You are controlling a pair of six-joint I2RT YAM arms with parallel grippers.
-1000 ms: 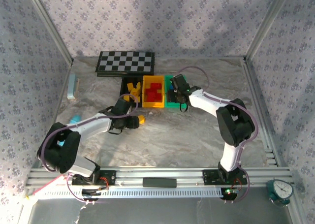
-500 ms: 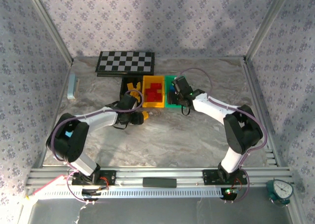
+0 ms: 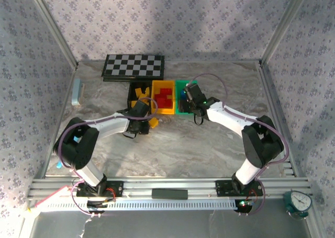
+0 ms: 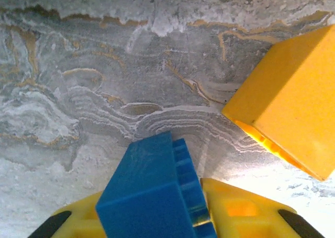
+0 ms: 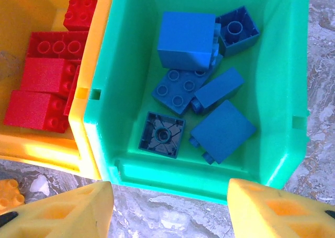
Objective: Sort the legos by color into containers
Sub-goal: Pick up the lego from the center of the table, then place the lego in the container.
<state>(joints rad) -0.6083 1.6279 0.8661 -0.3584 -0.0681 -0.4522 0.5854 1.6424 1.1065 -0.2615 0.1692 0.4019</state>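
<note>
Legos (image 3: 163, 97), mid-sort: your left hand (image 4: 157, 222) is clamped on a blue lego (image 4: 152, 191), its lower end cut off by the frame, a yellow-orange lego (image 4: 290, 102) near it on the bench (image 4: 78, 65). Your right hand (image 5: 170, 196), fingers (image 5: 68, 206) apart, hangs at the green bin (image 5: 272, 91) holding six blue legos (image 5: 186, 39). Red legos (image 5: 47, 76) lie in the adjoining yellow bin (image 5: 36, 144), partly cropped.
</note>
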